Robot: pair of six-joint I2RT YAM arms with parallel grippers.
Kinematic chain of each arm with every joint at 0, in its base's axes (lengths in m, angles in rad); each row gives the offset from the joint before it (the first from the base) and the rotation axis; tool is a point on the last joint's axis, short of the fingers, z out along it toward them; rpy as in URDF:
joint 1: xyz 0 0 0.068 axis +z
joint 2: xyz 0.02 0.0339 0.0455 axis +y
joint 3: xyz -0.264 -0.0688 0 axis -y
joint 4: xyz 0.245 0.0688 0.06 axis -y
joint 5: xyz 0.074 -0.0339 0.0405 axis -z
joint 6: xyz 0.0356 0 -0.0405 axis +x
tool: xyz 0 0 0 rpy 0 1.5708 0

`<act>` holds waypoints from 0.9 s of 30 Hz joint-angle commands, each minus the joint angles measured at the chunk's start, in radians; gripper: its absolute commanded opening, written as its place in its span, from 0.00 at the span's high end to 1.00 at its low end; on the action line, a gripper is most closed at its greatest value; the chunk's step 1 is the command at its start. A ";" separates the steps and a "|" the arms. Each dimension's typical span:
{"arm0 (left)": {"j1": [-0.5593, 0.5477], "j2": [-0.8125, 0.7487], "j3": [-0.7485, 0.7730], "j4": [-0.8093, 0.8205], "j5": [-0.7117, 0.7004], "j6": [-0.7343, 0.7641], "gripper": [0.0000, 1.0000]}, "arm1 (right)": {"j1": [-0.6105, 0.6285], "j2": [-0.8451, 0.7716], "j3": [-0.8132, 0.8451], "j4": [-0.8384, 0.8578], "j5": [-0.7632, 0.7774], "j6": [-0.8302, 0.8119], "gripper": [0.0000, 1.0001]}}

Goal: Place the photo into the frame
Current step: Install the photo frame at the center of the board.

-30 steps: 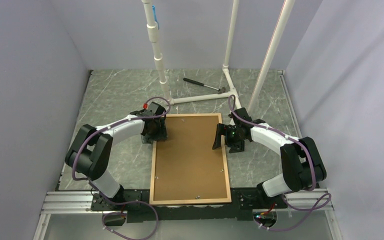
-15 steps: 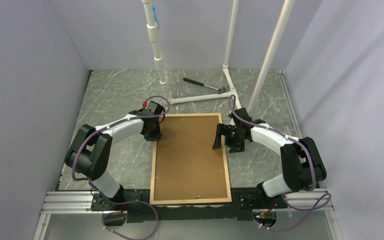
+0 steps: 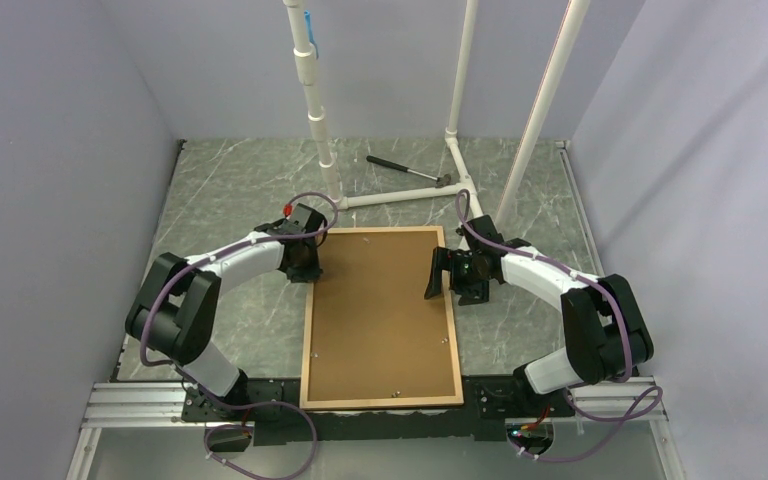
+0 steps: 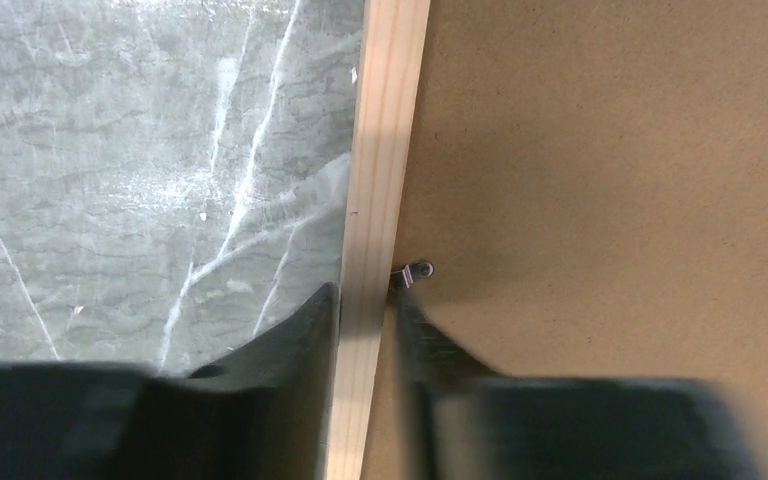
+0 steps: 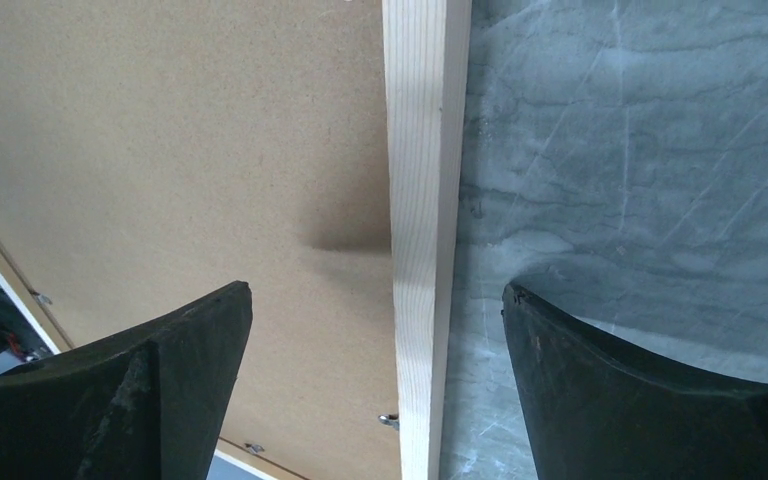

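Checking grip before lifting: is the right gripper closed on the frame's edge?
No, the right gripper stands wide open, straddling a rail of the frame without touching it.

Both arms are recorded bent at the elbow, reaching forward and inward from their bases, with the wrists pitched downward and facing each other. Left pincer (image 4: 365, 300): the fingers (image 4: 300, 330) are set close together, one pressed against each side of the left rail of the frame (image 4: 380, 150). Right pincer (image 5: 378, 290): the jaws are spread wide and positioned astride the right rail, and neither finger is seen touching it.
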 commanded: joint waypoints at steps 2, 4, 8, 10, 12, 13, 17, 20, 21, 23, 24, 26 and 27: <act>0.002 -0.030 -0.015 0.012 0.052 -0.024 0.48 | -0.001 -0.004 0.053 0.004 0.059 -0.034 0.01; 0.003 -0.053 -0.021 0.014 0.069 -0.033 0.36 | -0.002 0.009 0.072 0.001 0.077 -0.036 0.00; 0.003 -0.089 -0.037 0.016 0.092 -0.041 0.30 | -0.002 0.042 0.114 -0.007 0.120 -0.043 0.00; 0.003 -0.102 -0.038 0.009 0.095 -0.043 0.30 | -0.001 0.058 0.137 -0.012 0.135 -0.046 0.00; 0.005 -0.113 -0.040 0.004 0.096 -0.043 0.30 | -0.001 0.074 0.161 -0.019 0.160 -0.049 0.01; 0.003 -0.119 -0.041 0.001 0.097 -0.045 0.30 | 0.000 0.081 0.177 -0.022 0.171 -0.050 0.01; 0.004 -0.128 -0.050 0.007 0.103 -0.049 0.30 | 0.014 0.113 0.215 -0.025 0.221 -0.046 0.05; 0.004 -0.123 -0.049 0.007 0.106 -0.047 0.30 | 0.040 0.142 0.239 -0.021 0.261 -0.036 0.07; 0.003 -0.120 -0.049 0.008 0.108 -0.046 0.30 | 0.049 0.152 0.245 -0.016 0.272 -0.033 0.07; 0.003 -0.115 -0.050 0.009 0.112 -0.045 0.30 | 0.066 0.174 0.264 -0.016 0.308 -0.026 0.09; 0.004 -0.114 -0.049 0.009 0.115 -0.043 0.30 | 0.073 0.184 0.273 -0.018 0.326 -0.025 0.09; 0.003 -0.110 -0.047 0.009 0.118 -0.040 0.30 | 0.083 0.205 0.297 -0.032 0.366 -0.024 0.10; 0.004 -0.110 -0.047 0.010 0.120 -0.039 0.30 | 0.086 0.213 0.309 -0.037 0.384 -0.025 0.11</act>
